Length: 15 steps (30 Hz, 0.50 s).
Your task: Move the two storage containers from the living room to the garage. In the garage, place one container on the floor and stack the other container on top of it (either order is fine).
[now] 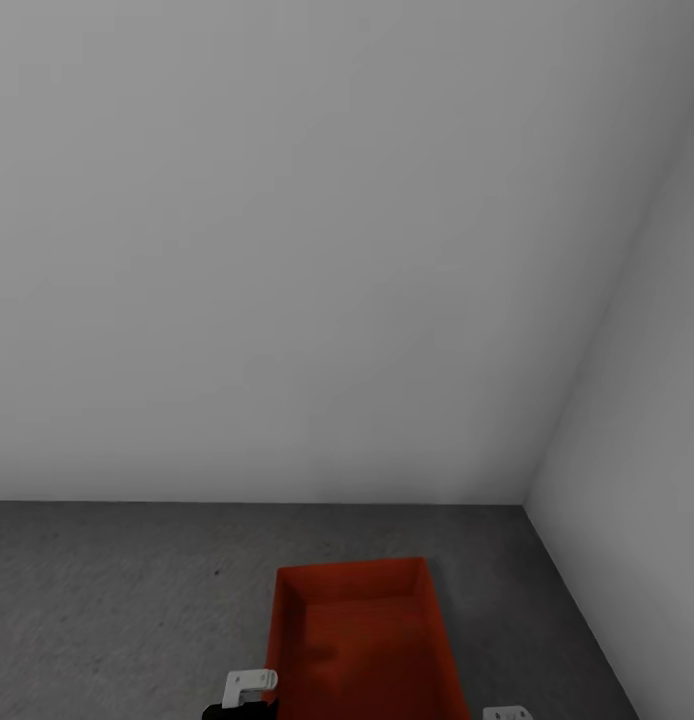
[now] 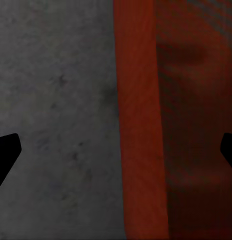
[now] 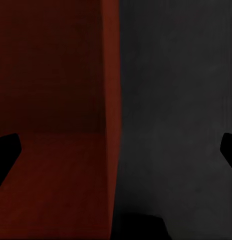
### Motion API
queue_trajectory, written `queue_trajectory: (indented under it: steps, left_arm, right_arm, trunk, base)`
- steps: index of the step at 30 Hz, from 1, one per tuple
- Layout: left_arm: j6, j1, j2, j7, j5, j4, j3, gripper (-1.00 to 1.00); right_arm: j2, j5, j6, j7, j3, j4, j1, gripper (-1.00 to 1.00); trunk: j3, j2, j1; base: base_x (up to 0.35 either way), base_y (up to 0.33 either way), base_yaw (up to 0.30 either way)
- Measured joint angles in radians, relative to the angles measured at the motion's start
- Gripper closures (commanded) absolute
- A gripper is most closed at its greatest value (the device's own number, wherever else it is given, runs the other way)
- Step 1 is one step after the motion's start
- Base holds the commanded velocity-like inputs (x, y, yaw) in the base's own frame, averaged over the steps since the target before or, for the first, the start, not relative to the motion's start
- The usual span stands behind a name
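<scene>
Now both hands, left hand (image 2: 116, 150) and right hand (image 3: 116, 150), straddle the container (image 1: 362, 640) walls spread wide on the garage floor (image 1: 117, 600); next, probably retreat for the second.

Setting: a bare corner of a room, seen from above and in front.
Back wall (image 1: 287, 250): plain pale grey, smooth, unmarked, spanning most of the head view.
Side wall (image 1: 652, 400): same pale grey, at the right, meeting the back wall in a straight corner line that slants up to the right.
Floor (image 1: 107, 600): dark grey, rough and speckled like concrete, meeting the back wall along a level line low in the view.
Floor close up (image 2: 55, 100): mottled grey with small dark flecks in the left wrist view; darker and shadowed in the right wrist view.
Light: soft and even, walls dimming slightly toward the corner.
</scene>
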<state>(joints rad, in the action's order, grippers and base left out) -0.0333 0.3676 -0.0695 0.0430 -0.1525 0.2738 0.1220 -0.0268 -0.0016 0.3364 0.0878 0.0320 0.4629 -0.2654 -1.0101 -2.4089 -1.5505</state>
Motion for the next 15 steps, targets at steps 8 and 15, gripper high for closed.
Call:
queue_trajectory:
  steps: [8,15]
  left_arm:
    - [0.0,0.0,0.0,0.0,0.0,0.0,0.0,-1.0]
    - [0.0,0.0,0.0,0.0,0.0,0.0,0.0,-1.0]
  right_arm:
    - [0.0,0.0,0.0,0.0,0.0,0.0,0.0,-1.0]
    - [0.0,0.0,0.0,0.0,0.0,0.0,0.0,-1.0]
  trunk:
    - [0.025,0.056,0.031]
    - [0.047,0.105,0.058]
  base:
    - [0.0,0.0,0.0]
    - [0.0,0.0,0.0]
